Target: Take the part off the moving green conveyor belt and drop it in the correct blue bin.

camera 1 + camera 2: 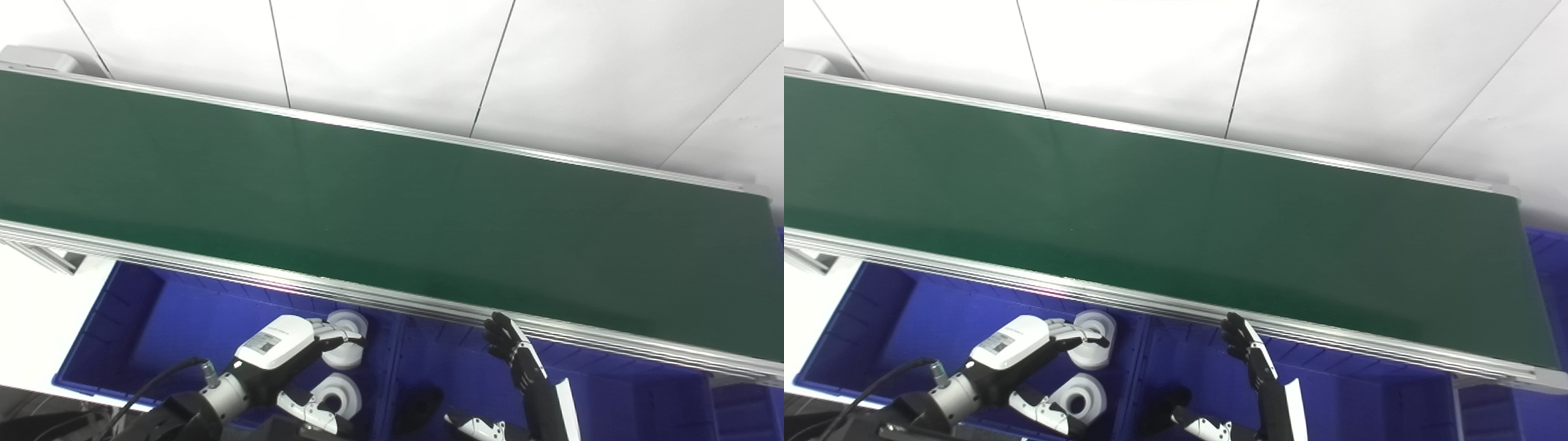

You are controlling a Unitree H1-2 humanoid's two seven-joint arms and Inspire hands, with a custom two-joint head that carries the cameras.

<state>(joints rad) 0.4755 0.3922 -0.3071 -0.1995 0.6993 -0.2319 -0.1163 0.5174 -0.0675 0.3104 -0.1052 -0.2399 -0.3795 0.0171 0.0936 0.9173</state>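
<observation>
So here we've got the green conveyor belt (pixel 392 202) running diagonally across the whole view, aluminium rails along both edges, and the belt surface itself is bare green from end to end as far as we can see.

The action is all down below the near rail. Our left hand (pixel 306 343) is over the left blue bin (pixel 122 324), and its fingers are open over a white part (pixel 348 343), a round ring-shaped piece with a raised hub. So that hand isn't grasping the part, which is inside the bin's footprint, near the bin's right wall.

Just below it there's a second white part (pixel 337 392) of the same shape lying in the same bin, hole facing up. The thumb of our left hand sits right beside it, close to the bottom edge of the picture.

Our right hand (pixel 511 349) is black, over the neighbouring blue bin (pixel 459 367), pointing up towards the near rail of the belt with the fingertips close under it. The fingers are spread and nothing is in them, so it's released and empty.

In that right bin there's also a dark object (pixel 419 407) on the floor, too shadowy for us to say what it is.

White wall panels (pixel 392 55) behind the belt.
</observation>
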